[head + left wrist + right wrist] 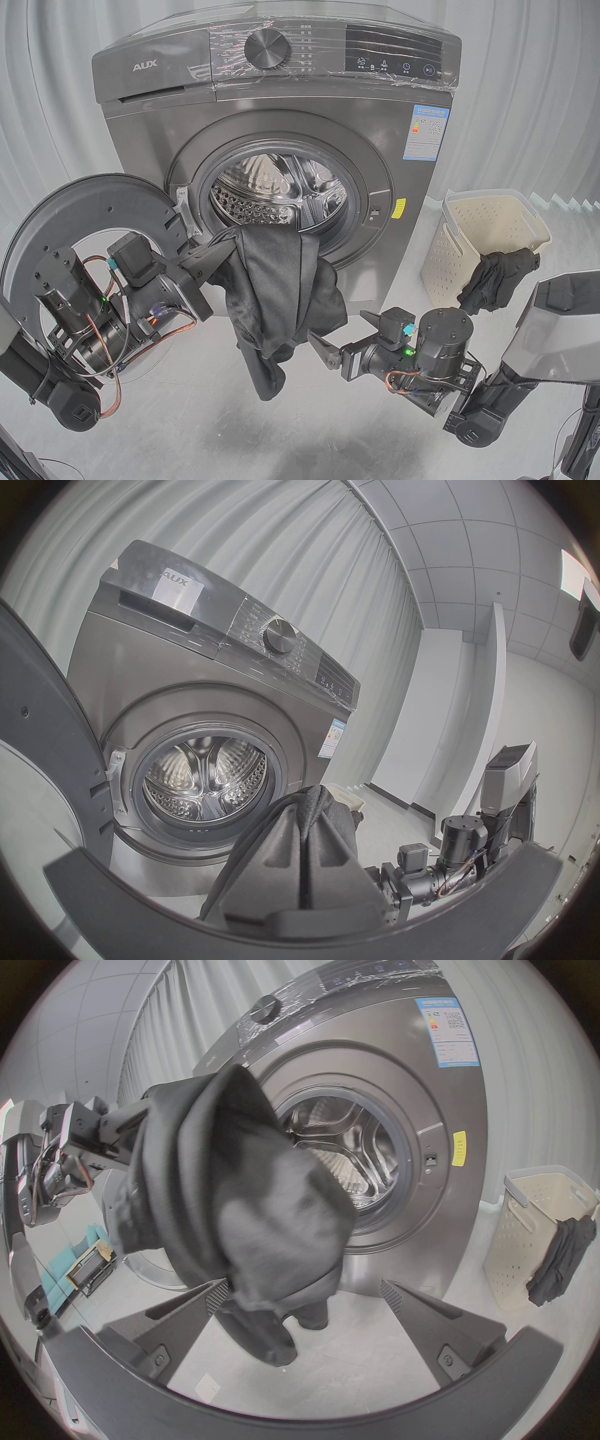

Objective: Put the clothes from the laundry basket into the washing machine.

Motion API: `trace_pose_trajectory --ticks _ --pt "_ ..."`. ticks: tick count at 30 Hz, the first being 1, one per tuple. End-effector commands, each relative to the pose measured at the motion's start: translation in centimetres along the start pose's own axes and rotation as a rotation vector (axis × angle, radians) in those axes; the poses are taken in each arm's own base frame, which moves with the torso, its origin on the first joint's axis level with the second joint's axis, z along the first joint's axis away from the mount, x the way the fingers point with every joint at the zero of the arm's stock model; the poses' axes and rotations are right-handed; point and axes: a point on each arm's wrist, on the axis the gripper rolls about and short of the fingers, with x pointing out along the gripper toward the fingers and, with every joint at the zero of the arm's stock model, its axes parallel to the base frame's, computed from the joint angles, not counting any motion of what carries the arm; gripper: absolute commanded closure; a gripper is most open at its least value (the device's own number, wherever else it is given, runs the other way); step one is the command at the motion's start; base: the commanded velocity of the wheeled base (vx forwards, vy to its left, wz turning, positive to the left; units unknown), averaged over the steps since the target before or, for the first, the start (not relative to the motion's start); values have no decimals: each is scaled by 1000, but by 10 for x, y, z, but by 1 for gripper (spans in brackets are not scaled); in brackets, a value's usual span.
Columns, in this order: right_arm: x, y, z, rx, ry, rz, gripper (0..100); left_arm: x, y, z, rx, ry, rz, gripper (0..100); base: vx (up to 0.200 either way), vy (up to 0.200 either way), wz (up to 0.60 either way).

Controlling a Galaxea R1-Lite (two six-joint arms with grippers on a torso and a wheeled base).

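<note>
Two dark garments are in view, and one dark garment (275, 281) hangs from the left tool (219, 250), whose fingers are pressed together on a fold of the cloth near its top edge. That tool is held up in front of the washing machine (156, 125), at the lower left of the round opening, so the cloth hangs free in the air, clear of the lip of the opening, down in front of the machine towards the floor (350, 412). Seen from the right wrist, the garment hangs outside the drum (275, 181), which holds no clothing. The round door (94, 200) is swung fully open to the left, behind the left arm. The right tool (347, 334) sits lower, just to the right of the hanging cloth, with its two fingers spread wide apart and nothing between them; one finger is right beside the lower folds, though whether it touches them cannot be told. On the floor to the right of the machine stands the cream, perforated laundry basket (444, 262), leaning a little. The second garment (497, 278) lies draped over its near rim, part inside and part hanging down the outer wall, well apart from both tools.
</note>
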Motion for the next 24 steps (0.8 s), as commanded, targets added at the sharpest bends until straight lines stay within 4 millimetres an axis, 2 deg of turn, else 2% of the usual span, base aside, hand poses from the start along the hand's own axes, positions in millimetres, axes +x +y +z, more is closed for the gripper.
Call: trace_pose_trajectory --ticks 1,6,16,24 --pt "3 -11 2 5 -9 -31 0 0 0 0 0 -1 -1 100 0 0 0" --pt "8 -11 5 15 -29 -30 0 0 -2 0 -2 2 -7 100 0 0 0" --pt "19 -12 -3 17 -20 -35 0 -1 -2 -1 -3 7 -9 100 0 0 0" --pt "35 -14 -6 16 -39 -46 0 -1 -3 -2 -5 10 -10 100 0 0 0"
